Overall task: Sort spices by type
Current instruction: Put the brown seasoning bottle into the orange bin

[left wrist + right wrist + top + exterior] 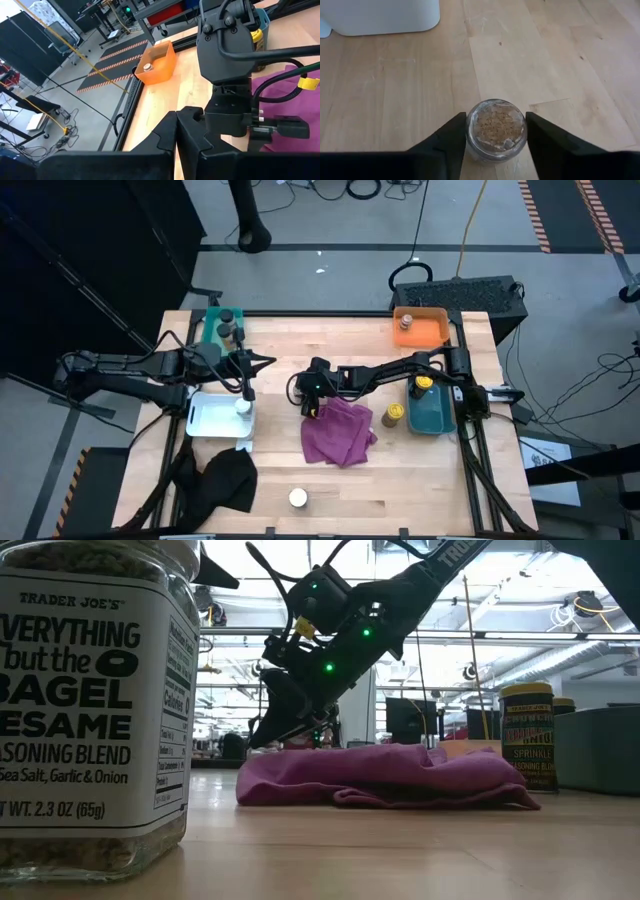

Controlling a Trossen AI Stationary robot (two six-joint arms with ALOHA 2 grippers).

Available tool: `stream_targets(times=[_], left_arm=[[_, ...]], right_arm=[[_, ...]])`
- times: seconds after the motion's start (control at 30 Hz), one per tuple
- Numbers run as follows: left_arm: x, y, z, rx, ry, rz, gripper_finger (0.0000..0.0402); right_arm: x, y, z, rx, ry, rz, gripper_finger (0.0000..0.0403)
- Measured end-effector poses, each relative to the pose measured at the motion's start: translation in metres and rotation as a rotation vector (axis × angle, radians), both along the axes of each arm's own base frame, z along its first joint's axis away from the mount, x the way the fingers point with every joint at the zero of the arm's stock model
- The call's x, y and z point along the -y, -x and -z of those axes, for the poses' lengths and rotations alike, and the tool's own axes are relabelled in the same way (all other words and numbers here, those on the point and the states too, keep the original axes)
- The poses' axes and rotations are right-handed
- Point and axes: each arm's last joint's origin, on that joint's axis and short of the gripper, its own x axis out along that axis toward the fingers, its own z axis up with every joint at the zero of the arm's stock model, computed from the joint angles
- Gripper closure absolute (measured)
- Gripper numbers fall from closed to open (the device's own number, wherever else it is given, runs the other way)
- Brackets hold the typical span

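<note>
My right gripper (496,145) reaches over the table's middle, just left of the magenta cloth (340,432), and is closing on a small glass spice jar (496,129) with brownish contents. My left gripper (266,362) hangs shut and empty above bare wood, behind and right of the white tray (208,418), which holds a white-lidded jar (243,406). Two dark-lidded jars (228,325) stand in the green tray. One jar (405,323) stands in the orange tray and a yellow-lidded one (424,384) in the teal tray. Another yellow-lidded jar (394,414) and a white-lidded jar (298,498) stand on the wood. My right gripper has the jar's round glass wall (470,131) between its two fingers, one on either side. The fingers slant down from the table's right side. The jar's round end faces the wrist camera. The fingers hide its underside, so I cannot tell whether it rests on the wood.
A black cloth (225,480) lies at the front left. The magenta cloth lies right beside my right gripper (275,725). The near jar (90,700) fills the low view's left. Bare wood lies between the white tray (380,17) and the jar between my right gripper's fingers.
</note>
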Motion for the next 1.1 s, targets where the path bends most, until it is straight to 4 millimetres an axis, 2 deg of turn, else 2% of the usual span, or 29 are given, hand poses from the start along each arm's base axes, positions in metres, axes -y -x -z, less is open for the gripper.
stream_targets(times=[0.1,0.37,0.57,0.73,0.93,1.1], left_arm=[[0.000,0.000,0.000,0.001,0.002,-0.001,0.0386],[0.000,0.000,0.000,0.002,0.005,-0.001,0.0386],[0.000,0.000,0.000,0.011,0.023,-0.007,0.0386],[0.000,0.000,0.000,0.013,0.029,-0.008,0.0386],[0.000,0.000,0.000,0.011,0.029,-0.008,0.0386],[0.000,0.000,0.001,0.002,0.029,-0.008,0.0386]], right_arm=[[0.000,0.000,0.000,0.003,0.000,0.000,0.0269],[0.000,0.000,-0.003,0.010,-0.014,0.013,0.0270],[0.004,0.012,-0.037,0.023,-0.039,0.045,0.0289],[0.018,0.033,-0.079,0.039,-0.047,0.093,0.0289],[0.032,0.058,-0.113,0.036,-0.059,0.149,0.0289],[0.036,0.069,-0.122,0.007,-0.064,0.176,0.0289]])
